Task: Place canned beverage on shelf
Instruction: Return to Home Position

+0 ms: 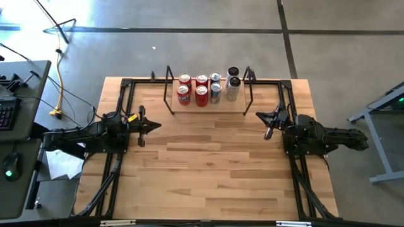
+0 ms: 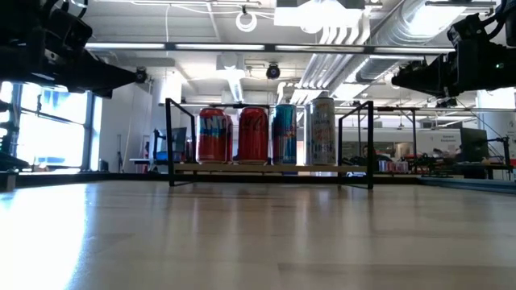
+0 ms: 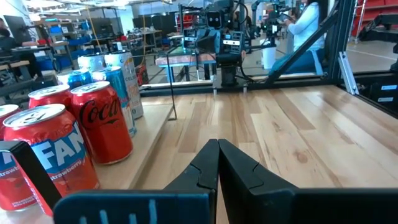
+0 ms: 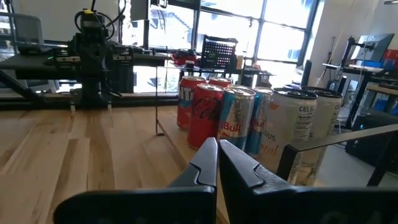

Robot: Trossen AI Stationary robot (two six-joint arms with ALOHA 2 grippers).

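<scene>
Cans [image 1: 208, 88] stand in two rows on the shelf [image 1: 208, 108], at twelve o'clock on the table [image 1: 208, 170]. Left gripper [image 1: 158, 125] sits at nine o'clock, right gripper [image 1: 258, 114] at three o'clock, both empty, jaws pressed together.

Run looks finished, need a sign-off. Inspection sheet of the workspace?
surface: table, bare wood apart from the shelf.
job's things: shelf at the far edge; eight cans upright on it, two rows of four.
clutter: nothing seen.
grippers: left gripper shut, holding nothing, at the table's left; right gripper shut, holding nothing, at its right.
cables: yellow cable on the floor, left of the table.
surroundings: desk at left; person beyond the table.
</scene>
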